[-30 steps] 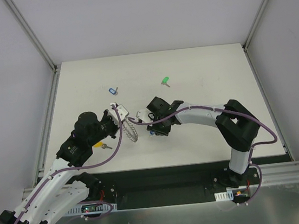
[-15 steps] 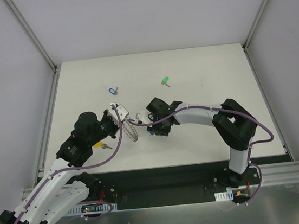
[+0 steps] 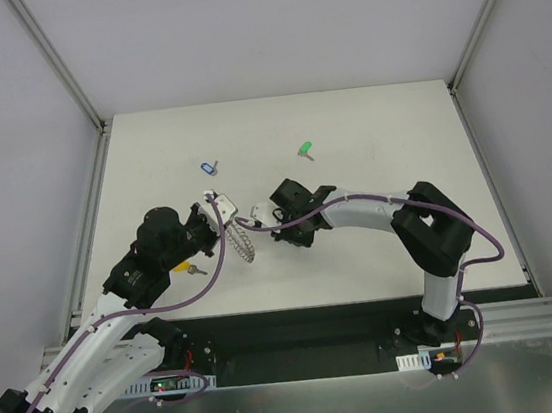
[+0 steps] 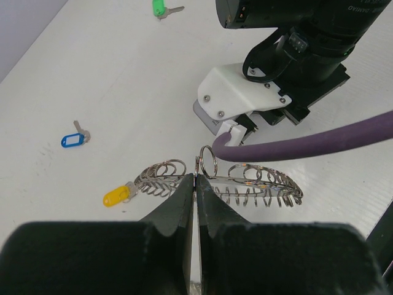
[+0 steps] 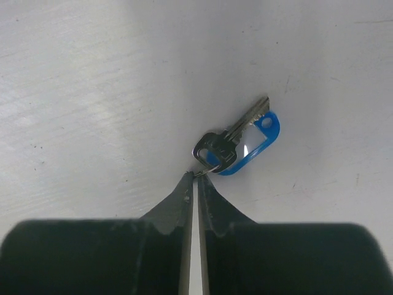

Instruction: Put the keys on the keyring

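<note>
The keyring (image 4: 258, 184), a wreath of small wire loops, hangs on edge above the white table, and my left gripper (image 4: 198, 178) is shut on its rim. From above, the keyring (image 3: 243, 243) sits between the two wrists. My right gripper (image 5: 198, 175) points down at the table with its tips pinched on the small wire ring of the solid-blue key (image 5: 249, 144), which lies flat. The right gripper's white and black body (image 4: 245, 104) is just beyond the keyring. A yellow key (image 4: 115, 196) lies at the keyring's left end; whether it is hooked on I cannot tell.
A pale blue key (image 3: 209, 166) and a green key (image 3: 304, 149) lie loose farther back on the table. A purple cable (image 4: 319, 144) crosses just above the keyring. Metal frame rails (image 3: 87, 230) run along the table's sides.
The right gripper's jaws have closed from partly open onto the blue key's small ring. Both arms and the keyring have stayed almost where they were.
</note>
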You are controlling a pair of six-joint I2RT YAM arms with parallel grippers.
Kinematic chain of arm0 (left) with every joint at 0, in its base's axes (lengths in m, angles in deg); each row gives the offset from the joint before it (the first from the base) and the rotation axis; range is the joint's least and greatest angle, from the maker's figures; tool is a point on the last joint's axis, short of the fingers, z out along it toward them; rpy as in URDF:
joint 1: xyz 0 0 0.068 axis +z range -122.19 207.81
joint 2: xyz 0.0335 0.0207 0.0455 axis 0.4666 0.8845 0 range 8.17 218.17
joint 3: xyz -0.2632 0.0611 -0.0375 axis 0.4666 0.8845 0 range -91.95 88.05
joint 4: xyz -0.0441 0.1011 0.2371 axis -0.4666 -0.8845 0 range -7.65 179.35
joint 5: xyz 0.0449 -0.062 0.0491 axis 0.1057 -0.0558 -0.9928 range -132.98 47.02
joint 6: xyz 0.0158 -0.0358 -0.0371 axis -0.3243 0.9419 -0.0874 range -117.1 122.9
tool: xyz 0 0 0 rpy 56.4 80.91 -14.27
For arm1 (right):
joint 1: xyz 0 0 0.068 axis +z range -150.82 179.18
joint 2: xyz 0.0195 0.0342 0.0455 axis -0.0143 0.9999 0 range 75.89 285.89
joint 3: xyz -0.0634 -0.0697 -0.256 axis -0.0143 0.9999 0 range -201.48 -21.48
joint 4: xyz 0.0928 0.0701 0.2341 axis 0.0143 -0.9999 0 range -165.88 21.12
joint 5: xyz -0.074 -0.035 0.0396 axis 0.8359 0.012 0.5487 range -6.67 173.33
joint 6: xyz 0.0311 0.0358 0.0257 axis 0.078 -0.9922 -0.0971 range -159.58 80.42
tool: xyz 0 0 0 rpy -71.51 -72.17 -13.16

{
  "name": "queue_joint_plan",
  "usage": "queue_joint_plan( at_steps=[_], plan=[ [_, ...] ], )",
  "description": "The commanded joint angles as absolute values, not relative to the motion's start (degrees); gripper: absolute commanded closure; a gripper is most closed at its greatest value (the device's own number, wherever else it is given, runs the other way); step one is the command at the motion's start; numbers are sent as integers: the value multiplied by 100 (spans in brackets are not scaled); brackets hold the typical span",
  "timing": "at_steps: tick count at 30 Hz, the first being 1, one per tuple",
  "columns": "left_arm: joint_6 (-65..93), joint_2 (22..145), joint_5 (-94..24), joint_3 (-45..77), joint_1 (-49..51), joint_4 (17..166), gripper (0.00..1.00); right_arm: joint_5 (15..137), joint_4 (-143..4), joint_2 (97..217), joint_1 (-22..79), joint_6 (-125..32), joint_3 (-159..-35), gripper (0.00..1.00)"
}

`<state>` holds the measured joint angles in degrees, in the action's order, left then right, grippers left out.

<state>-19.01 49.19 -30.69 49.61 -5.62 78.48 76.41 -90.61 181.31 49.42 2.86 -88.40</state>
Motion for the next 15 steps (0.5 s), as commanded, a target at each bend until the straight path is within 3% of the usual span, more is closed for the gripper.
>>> queue_joint_plan(
  at_steps=[1, 15],
  plan=[
    [-1952, 4816, -3121, 4806, -602, 8021, 100, 7472, -9085, 18075, 4866, 182, -8784, 95],
    [-1943, 4843, -3033, 4788, -602, 8021, 100, 7322, -8953, 17309, 4576, -345, -8503, 99]
  ],
)
